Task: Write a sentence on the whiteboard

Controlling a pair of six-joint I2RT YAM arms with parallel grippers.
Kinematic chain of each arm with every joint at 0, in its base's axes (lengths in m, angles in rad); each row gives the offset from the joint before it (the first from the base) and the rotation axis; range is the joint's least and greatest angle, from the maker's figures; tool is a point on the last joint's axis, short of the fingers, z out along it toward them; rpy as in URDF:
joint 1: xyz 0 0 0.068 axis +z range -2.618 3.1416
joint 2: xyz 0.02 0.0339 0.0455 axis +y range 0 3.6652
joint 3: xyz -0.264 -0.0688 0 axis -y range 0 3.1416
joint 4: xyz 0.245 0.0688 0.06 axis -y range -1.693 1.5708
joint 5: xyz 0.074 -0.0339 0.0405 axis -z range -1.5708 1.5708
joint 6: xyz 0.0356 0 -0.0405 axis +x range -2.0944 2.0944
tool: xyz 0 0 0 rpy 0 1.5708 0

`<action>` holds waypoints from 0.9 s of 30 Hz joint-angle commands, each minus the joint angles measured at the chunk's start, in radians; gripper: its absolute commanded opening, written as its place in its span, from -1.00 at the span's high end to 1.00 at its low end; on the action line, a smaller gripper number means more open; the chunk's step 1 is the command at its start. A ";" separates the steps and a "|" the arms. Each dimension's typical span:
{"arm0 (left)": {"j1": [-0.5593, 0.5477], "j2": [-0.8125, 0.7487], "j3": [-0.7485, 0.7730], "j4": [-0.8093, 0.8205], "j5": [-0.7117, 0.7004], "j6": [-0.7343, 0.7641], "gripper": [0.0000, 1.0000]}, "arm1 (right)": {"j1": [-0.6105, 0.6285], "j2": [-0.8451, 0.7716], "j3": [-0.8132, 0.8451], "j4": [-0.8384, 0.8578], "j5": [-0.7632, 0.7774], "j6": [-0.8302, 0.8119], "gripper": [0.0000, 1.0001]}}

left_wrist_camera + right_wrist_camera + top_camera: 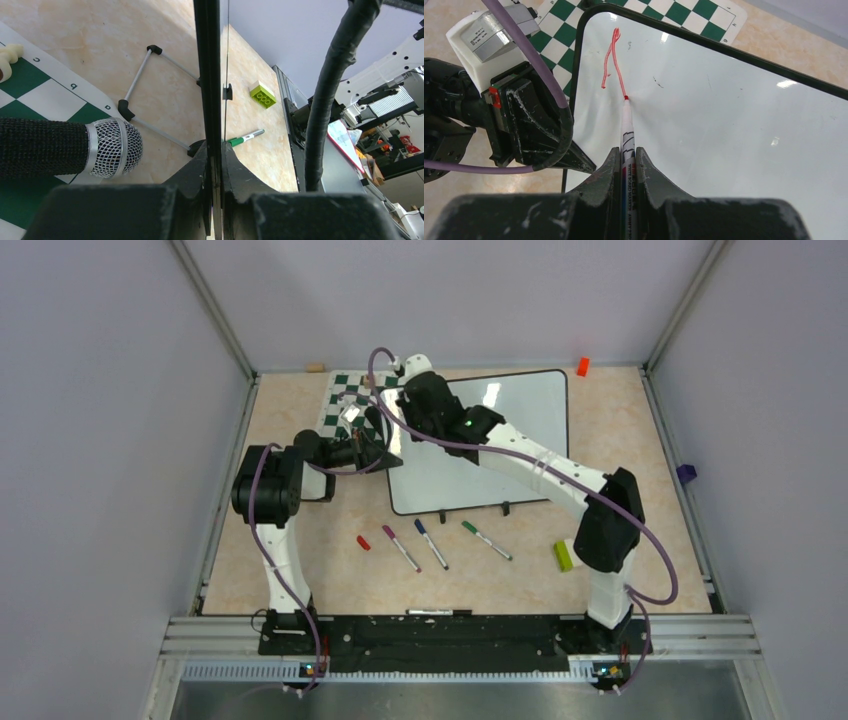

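Note:
The whiteboard stands tilted on its black feet in the middle of the table. My left gripper is shut on its black left edge, seen edge-on in the left wrist view. My right gripper is shut on a red whiteboard marker, and the marker's tip touches the board's white face. Of the sentence, two joined red strokes show near the board's top left corner, ending at the tip.
A green-and-white chessboard mat lies behind the board's left side. In front of the board lie a red cap, purple, blue and green markers and a green brick. A microphone rests by my left gripper.

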 commanded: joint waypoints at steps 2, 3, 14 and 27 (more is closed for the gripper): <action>0.002 -0.016 -0.002 0.141 -0.002 0.071 1.00 | -0.041 0.021 0.073 0.001 0.025 -0.012 1.00; 0.002 -0.016 -0.002 0.141 -0.001 0.071 1.00 | -0.041 0.027 0.083 0.000 0.024 -0.015 1.00; 0.002 -0.014 -0.001 0.141 -0.002 0.069 1.00 | -0.059 0.092 0.188 -0.024 0.013 -0.031 1.00; 0.002 -0.017 0.000 0.141 -0.003 0.070 1.00 | -0.065 0.047 0.202 -0.032 -0.039 -0.036 1.00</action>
